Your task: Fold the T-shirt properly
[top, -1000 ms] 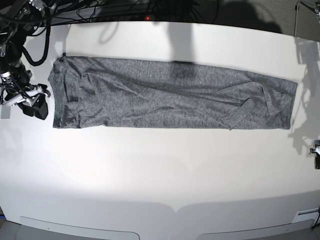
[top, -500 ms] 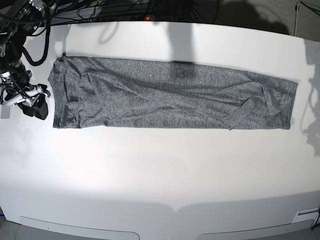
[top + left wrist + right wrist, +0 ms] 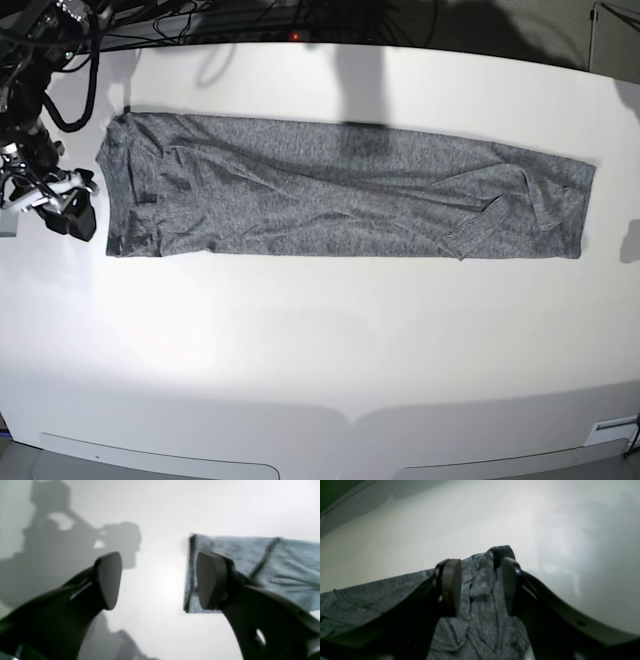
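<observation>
Gone from the base view's right edge is the left arm, and the right gripper has stayed put beside the shirt's end. Nearest the left wrist camera, the left gripper hangs released, jaws wide, with only bare white table between them; one short edge of the T-shirt lies just behind its right finger. Beyond, the shirt stretches as a long grey band across the far half of the table. At its other end the right gripper's jaws stand parted above rumpled cloth, pinching nothing. Soft, light and limp, the knit will likely sag and crease, so both corners of a short edge look best to pinch.
</observation>
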Controlling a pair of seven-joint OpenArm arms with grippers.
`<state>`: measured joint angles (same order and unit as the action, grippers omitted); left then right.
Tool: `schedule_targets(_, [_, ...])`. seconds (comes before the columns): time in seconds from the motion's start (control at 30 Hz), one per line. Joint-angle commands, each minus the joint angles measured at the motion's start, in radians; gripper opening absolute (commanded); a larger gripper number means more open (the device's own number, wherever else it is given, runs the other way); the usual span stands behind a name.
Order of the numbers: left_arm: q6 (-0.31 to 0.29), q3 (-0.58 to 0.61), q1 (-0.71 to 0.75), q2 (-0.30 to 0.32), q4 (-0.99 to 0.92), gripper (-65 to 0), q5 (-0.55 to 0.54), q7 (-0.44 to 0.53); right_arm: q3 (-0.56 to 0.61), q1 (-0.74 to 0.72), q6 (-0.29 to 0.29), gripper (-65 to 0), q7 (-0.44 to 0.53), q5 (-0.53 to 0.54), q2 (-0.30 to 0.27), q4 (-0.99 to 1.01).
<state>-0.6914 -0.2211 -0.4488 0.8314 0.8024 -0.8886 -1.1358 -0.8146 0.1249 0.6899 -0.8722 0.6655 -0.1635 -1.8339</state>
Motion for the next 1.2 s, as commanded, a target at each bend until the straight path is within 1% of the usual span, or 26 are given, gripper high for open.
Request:
schedule_targets(0.0, [-0.007,-0.006,-0.019,0.026,0.011,-19.9,-0.033,-0.002,-0.002,-0.008,0.008,-37.8,0.023,0.024,-0.014,-0.021])
schedule_targets(0.1, [-0.007,-0.005,-0.016,-0.001,0.011,-19.9,-0.032,-0.010,-0.002,-0.008,0.008,-37.8,0.021,0.027,-0.014,-0.021])
schedule_targets(0.13, [-0.007,-0.005,-0.016,-0.016,0.011,-19.9,-0.017,-0.010,-0.002,-0.008,0.008,-37.8,0.018,0.027,-0.014,-0.021])
schedule_targets(0.3, [-0.007,-0.004,-0.012,-0.116,0.011,-19.9,0.077,-0.012,-0.002,-0.008,0.008,-37.8,0.018,0.027,-0.014,-0.021])
schedule_targets(0.37, [-0.007,-0.001,-0.008,-0.148,0.011,-19.9,0.141,0.008,-0.002,-0.008,0.008,-37.8,0.016,0.027,-0.014,-0.021])
schedule_targets(0.47, [-0.007,0.047,0.003,-0.157,0.011,-19.9,0.260,0.092,-0.002,-0.008,0.008,-37.8,0.013,0.026,-0.014,-0.021])
schedule_targets(0.5, [-0.007,0.075,0.009,-0.155,0.011,-19.9,0.286,0.113,-0.002,-0.008,0.008,-37.9,0.010,0.027,-0.014,-0.021])
schedule_targets(0.57, [-0.007,0.142,0.025,-0.154,0.011,-19.9,0.300,0.128,-0.002,-0.008,0.008,-37.8,0.008,0.027,-0.014,-0.021])
schedule_targets(0.7, [-0.007,0.278,0.066,-0.155,0.011,-19.9,0.293,0.147,-0.002,-0.008,0.008,-37.8,0.008,0.027,-0.014,-0.021])
schedule_targets(0.8, [-0.007,0.323,0.071,-0.155,0.011,-19.9,0.292,0.169,-0.002,-0.008,0.008,-37.8,0.008,0.027,-0.014,-0.021])
schedule_targets(0.93, [-0.007,0.320,0.069,-0.146,0.011,-19.9,0.189,0.156,-0.002,-0.008,0.008,-37.8,0.008,0.027,-0.014,-0.021])
schedule_targets(1.07, [-0.007,0.320,0.069,-0.140,0.011,-19.9,0.051,0.065,-0.002,-0.008,0.008,-37.9,0.003,0.027,-0.014,-0.021])
schedule_targets(1.17, [-0.007,0.320,0.069,-0.138,0.011,-19.9,-0.016,0.023,-0.002,-0.008,0.008,-37.8,-0.001,0.027,-0.014,-0.021])
